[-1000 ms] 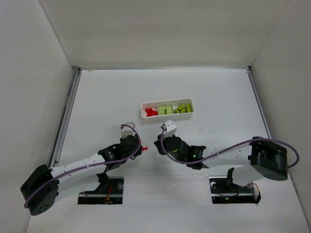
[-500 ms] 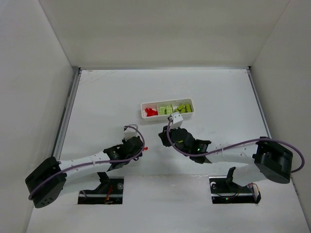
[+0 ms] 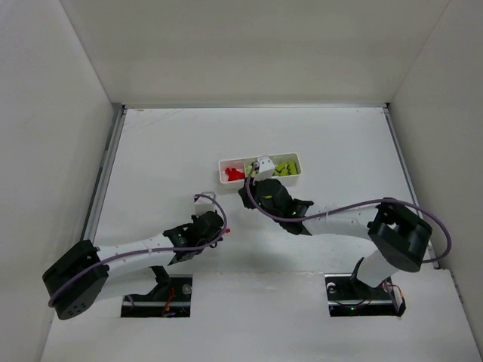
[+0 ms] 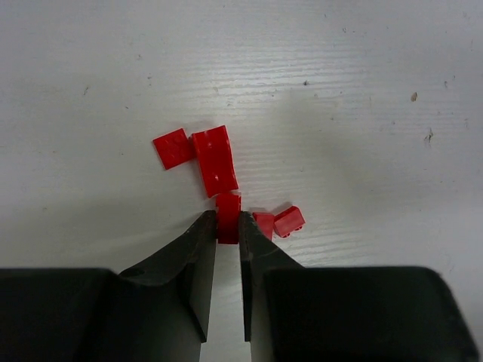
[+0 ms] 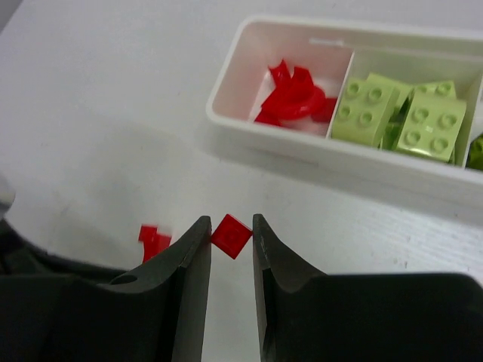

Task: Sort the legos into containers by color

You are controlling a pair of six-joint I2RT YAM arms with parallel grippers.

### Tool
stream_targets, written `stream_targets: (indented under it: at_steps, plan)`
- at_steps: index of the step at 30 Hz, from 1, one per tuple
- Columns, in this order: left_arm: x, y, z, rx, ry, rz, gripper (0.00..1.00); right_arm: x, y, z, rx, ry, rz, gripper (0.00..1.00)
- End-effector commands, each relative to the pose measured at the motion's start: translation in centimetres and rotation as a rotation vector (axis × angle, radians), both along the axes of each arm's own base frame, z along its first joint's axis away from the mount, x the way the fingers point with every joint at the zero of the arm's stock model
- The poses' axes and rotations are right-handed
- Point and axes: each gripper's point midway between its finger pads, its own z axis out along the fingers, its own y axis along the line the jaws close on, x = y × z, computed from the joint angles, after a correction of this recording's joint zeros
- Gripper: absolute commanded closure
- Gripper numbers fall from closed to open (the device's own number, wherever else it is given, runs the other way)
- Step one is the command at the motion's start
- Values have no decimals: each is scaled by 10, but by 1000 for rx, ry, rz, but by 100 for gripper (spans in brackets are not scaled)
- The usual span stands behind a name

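Left gripper (image 4: pixel 227 226): jaws nearly together, clamped on a small upright red brick (image 4: pixel 228 217), which fills the narrow gap at the fingertips.
Left gripper height: low over the white table (image 4: pixel 355 113); whether the brick's lower edge touches the surface cannot be told.
Loose reds by left gripper: a long red piece (image 4: pixel 215 160) just beyond the held brick, a flat red square (image 4: pixel 173 148) touching its left side, and two small red bits (image 4: pixel 279 222) just beside the right fingertip.
Right gripper (image 5: pixel 230 235): jaws a little apart, pinching a red tile (image 5: pixel 232 235) by two opposite corners, so that it sits turned like a diamond.
Right gripper position: near the tray (image 5: pixel 324 162), on its near side, towards the left end.
Tray, left compartment: a heap of red legos (image 5: pixel 293 94).
Tray, middle compartment: yellow-green bricks (image 5: pixel 400 113), studs up.
Tray, right compartment: only a sliver of green at the frame edge in the wrist view; the top view shows more yellow-green pieces (image 3: pixel 285 167).
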Motion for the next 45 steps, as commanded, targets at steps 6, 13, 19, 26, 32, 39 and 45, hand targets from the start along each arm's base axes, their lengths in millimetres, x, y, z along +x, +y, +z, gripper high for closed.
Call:
stream_targets:
  at_steps: [6, 13, 19, 26, 32, 39, 45]
  plan:
    - [6, -4, 16, -55, -50, 12, 92, 75, 27, 37, 89, -69, -36, 73]
    - [5, 0, 27, -85, -67, 23, 92, 102, 31, 36, 100, -65, -66, 48]
    - [7, -4, 40, -108, -85, 21, 92, 88, 13, 47, 119, -79, -82, 45]
    - [37, -23, 91, -195, -188, 33, 92, 44, -37, 25, 152, -50, -168, 54]
    - [81, -54, 131, -260, -255, 29, 92, -14, -50, -14, 153, 51, -130, 53]
    - [150, -62, 133, -232, -287, 93, 90, -62, -47, -21, 170, 75, -90, 52]
    - [187, -56, 115, -194, -250, 140, 80, -86, -31, -26, 146, 90, -24, 51]
